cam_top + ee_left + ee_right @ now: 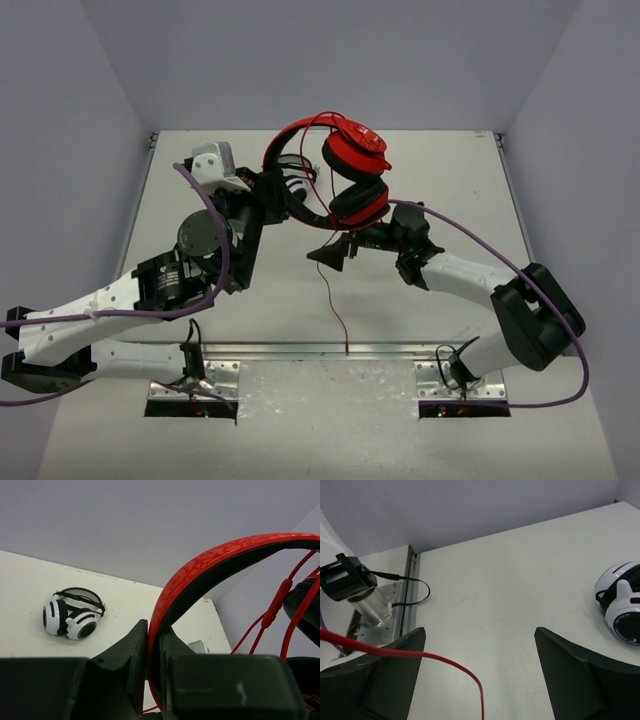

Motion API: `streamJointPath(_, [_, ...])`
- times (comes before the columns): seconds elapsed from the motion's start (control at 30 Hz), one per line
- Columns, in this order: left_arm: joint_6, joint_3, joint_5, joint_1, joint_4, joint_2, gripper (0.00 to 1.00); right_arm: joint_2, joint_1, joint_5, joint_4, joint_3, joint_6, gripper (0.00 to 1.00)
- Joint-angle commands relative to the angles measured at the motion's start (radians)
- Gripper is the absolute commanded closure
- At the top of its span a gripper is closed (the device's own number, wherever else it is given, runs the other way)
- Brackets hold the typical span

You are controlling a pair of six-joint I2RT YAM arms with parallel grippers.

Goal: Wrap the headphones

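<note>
The red headphones hang in the air over the middle of the table. My left gripper is shut on their black-lined headband, which is pinched between its two fingers. The thin red cable loops around the ear cups and hangs down to the table's near edge. My right gripper is open just below the ear cups. In the right wrist view the cable runs from the left finger and curves down between the wide-open jaws, held by neither.
Black-and-white headphones lie on the table behind the red ones, also showing in the right wrist view. A metal rail and the arm bases line the near edge. Grey walls enclose the table.
</note>
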Motion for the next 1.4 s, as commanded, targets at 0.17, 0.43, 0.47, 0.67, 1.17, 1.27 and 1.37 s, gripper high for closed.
streamJointPath(0.17, [-0.019, 0.041, 0.006, 0.006, 0.101, -0.04, 1.0, 0.05, -0.006, -0.096, 0.092, 0.008, 0.025, 0.51])
streamJointPath(0.43, [-0.007, 0.059, 0.0, 0.006, 0.106, -0.028, 1.0, 0.153, -0.004, -0.128, 0.281, 0.028, 0.154, 0.56])
streamJointPath(0.47, [-0.003, 0.061, -0.007, 0.006, 0.106, -0.027, 1.0, 0.167, -0.004, -0.13, 0.295, 0.031, 0.159, 0.71])
streamJointPath(0.67, [0.072, 0.062, -0.082, 0.017, 0.176, -0.017, 1.0, 0.128, -0.001, -0.07, 0.313, -0.061, 0.168, 0.99])
streamJointPath(1.17, [-0.171, 0.323, 0.06, 0.362, -0.147, 0.251, 1.0, -0.235, 0.319, 0.362, -0.045, -0.236, -0.006, 0.99])
streamJointPath(1.27, [-0.186, 0.338, 0.069, 0.436, -0.173, 0.302, 1.0, -0.303, 0.405, 0.431, -0.195, -0.206, -0.071, 0.99])
streamJointPath(1.37, [-0.184, 0.305, 0.075, 0.517, -0.189, 0.34, 0.99, -0.381, 0.472, 0.554, -0.378, -0.163, -0.151, 0.99])
